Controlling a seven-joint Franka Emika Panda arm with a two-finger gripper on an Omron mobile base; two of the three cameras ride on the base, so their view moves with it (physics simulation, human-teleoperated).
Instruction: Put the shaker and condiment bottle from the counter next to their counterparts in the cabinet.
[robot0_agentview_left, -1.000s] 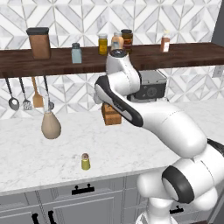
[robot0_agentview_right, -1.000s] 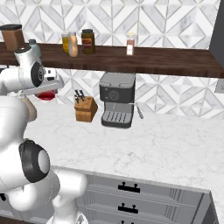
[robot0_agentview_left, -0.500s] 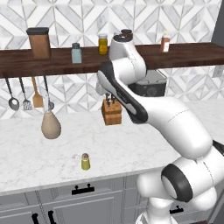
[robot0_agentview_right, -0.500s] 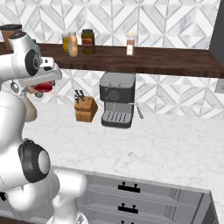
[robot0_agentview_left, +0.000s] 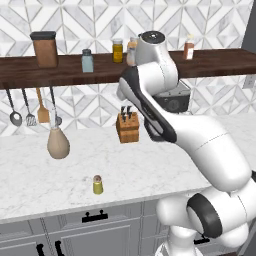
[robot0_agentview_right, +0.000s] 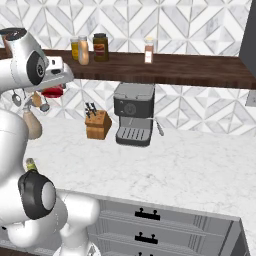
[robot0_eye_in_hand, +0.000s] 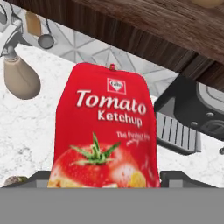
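- two items are at stake, and one is in the air: the condiment bottle, a flat glossy red ketchup pouch, rides in the gripper just below the front edge of the cabinet, the dark wooden shelf board.
- pinched at its lower end, the pouch stands between the fingers with its printed face toward the hand camera; the jaws are pressed onto it, though the finger pads themselves are hidden behind the pouch.
- seen from the right base camera, the condiment bottle hangs under the white hand, well above the counter and beside the hanging utensils.
- soft and slick by the look of it, the pouch will likely be light but floppy; a hold low on its body, across the flat faces, seems the safest grip, and a hard squeeze could buckle it.
- on the marble, the shaker stands upright near the front edge, well apart from the knife block and the arm, not yet taken up.
- up on the shelf, the pale blue-grey shaker and the bottles near the yellow jar mark where the counterparts wait.
- judged from this, the lift onto the shelf is the step in hand, with the board's edge the thing to clear.
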